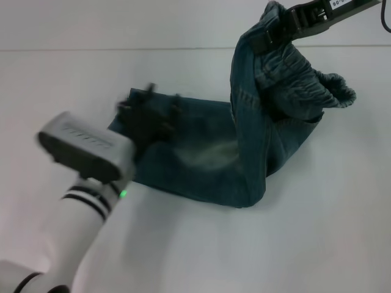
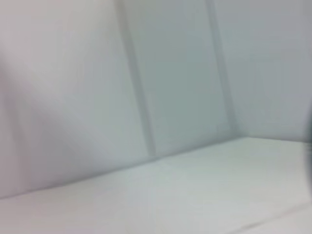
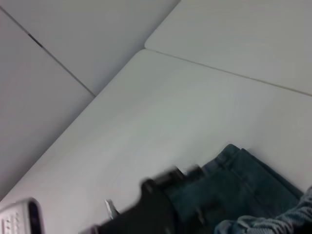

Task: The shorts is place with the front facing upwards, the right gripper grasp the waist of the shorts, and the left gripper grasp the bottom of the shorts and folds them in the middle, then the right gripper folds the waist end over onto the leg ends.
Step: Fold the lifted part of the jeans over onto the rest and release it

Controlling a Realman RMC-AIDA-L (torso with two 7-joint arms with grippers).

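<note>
Table point(image 1: 317, 244): white top, filling your head view; a seam runs across its far side.

Shorts point(image 1: 201, 159): blue-green denim, lying near the centre of the table. The lower part rests flat, spreading toward 9 o'clock; the waist point(image 1: 305, 85), gathered and puckered, is lifted off the table toward 1 o'clock, with one fold of cloth hanging down from it to the flat part. The leg ends point(image 1: 131, 131) lie at the 9 o'clock edge of the cloth, partly hidden.

Left arm point(image 1: 79, 207): white and silver with black rings, a small green light on it, reaching in from 7 o'clock.

Left gripper point(image 1: 146, 116): black, over the leg ends at the 9 o'clock side of the shorts. It is blurred, its fingers are parted, and you cannot tell whether it touches the cloth. Its wrist view shows only the white table and walls.

Right gripper point(image 1: 275, 30): black, at 1 o'clock, above the table, clenched on the raised waist, which bunches around its fingers.

Label point(image 1: 339, 3): a white tag on the right arm, printed with dark characters too small for you to read.
</note>
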